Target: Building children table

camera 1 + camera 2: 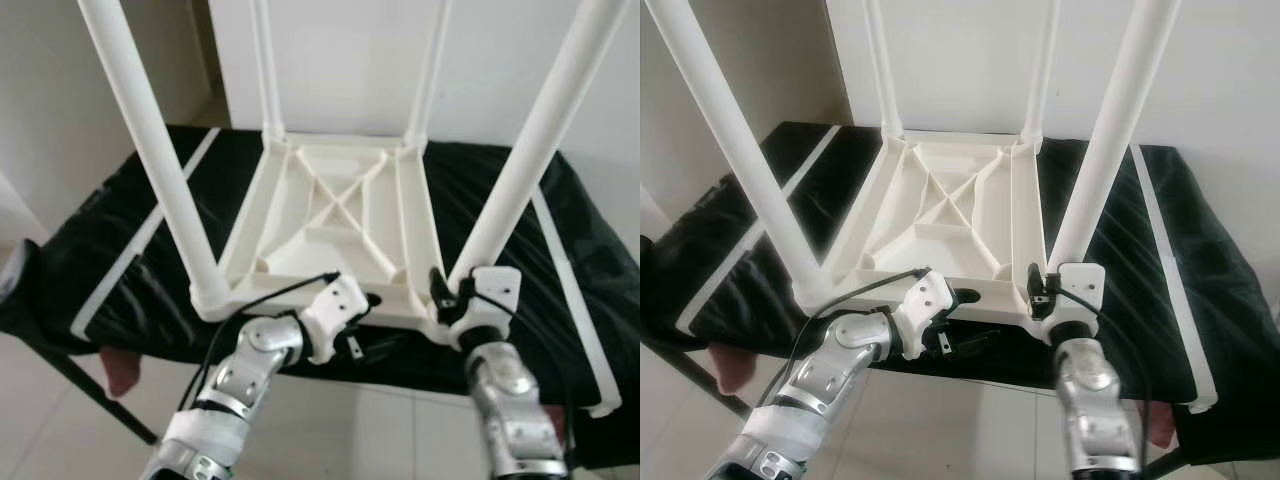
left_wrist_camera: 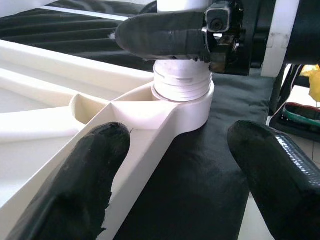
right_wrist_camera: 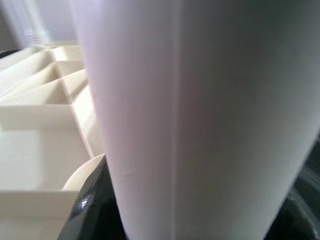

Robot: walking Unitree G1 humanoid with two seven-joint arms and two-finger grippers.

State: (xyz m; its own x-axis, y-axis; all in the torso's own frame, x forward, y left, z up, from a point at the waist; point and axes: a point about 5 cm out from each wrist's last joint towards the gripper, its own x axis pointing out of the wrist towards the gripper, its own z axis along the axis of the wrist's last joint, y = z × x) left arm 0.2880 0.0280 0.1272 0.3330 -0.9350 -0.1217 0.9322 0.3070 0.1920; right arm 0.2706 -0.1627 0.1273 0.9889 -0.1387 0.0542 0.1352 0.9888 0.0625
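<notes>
The right gripper (image 1: pixel 452 297) is clamped around the base of the near right leg (image 1: pixel 530 150), at its socket. The left gripper (image 1: pixel 358 335) is held spread at the near edge of the tabletop (image 1: pixel 330 215), its fingers (image 2: pixel 85 175) apart and gripping nothing. The children's table is laid upside down on a black-covered surface (image 1: pixel 120 240), all four white legs pointing upward.

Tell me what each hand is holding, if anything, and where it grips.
The right hand grips the near right table leg just above its socket. The left hand is open, holding nothing.
</notes>
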